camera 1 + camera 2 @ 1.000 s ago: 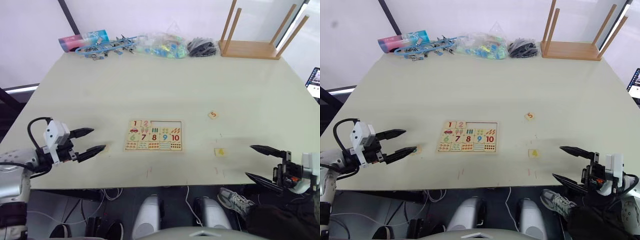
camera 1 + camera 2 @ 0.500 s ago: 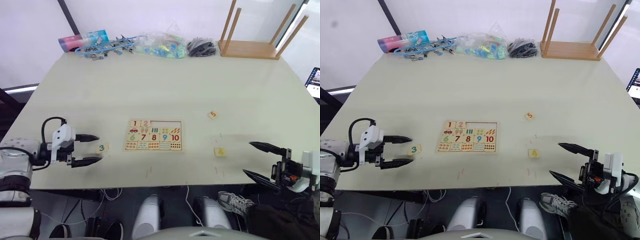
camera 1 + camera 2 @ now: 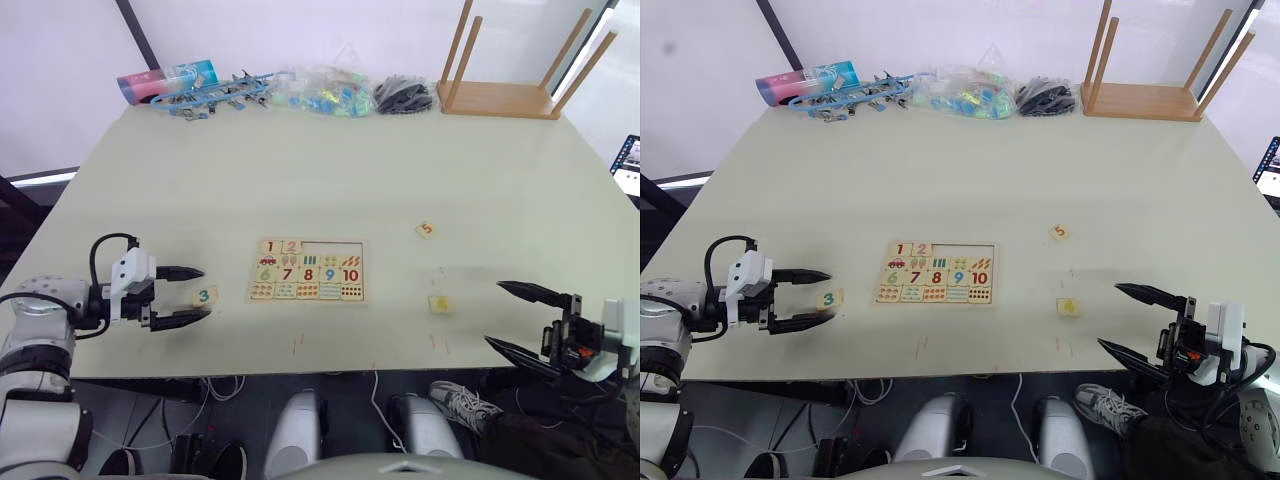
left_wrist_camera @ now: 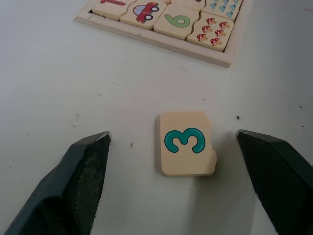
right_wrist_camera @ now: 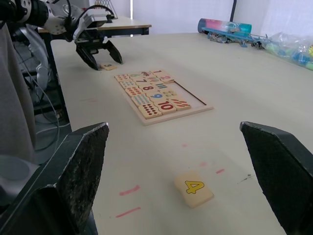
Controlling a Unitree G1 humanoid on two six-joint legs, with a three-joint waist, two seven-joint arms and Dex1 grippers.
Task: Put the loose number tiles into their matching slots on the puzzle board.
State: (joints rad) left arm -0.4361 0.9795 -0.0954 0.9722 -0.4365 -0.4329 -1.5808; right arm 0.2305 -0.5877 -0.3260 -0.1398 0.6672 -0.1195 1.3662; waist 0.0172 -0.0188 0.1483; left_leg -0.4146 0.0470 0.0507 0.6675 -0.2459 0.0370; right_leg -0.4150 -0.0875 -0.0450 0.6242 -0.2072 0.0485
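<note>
Tile 3 (image 4: 186,143), pale chipped wood, lies between the spread left gripper (image 4: 186,191) fingers; right gripper (image 3: 525,320) spread too.

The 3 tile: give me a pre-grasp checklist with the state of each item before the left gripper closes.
1. Left gripper open: ok.
2. 3 tile lies flat between the fingers: ok.
3. Fingers clear of the puzzle board: ok.
4. Open slots remain in the board's top row, beside 1 and 2: ok.
5. Fingers low enough to catch the tile's edges: cannot tell.
6. Right gripper open, apart from the 4 tile: ok.
</note>
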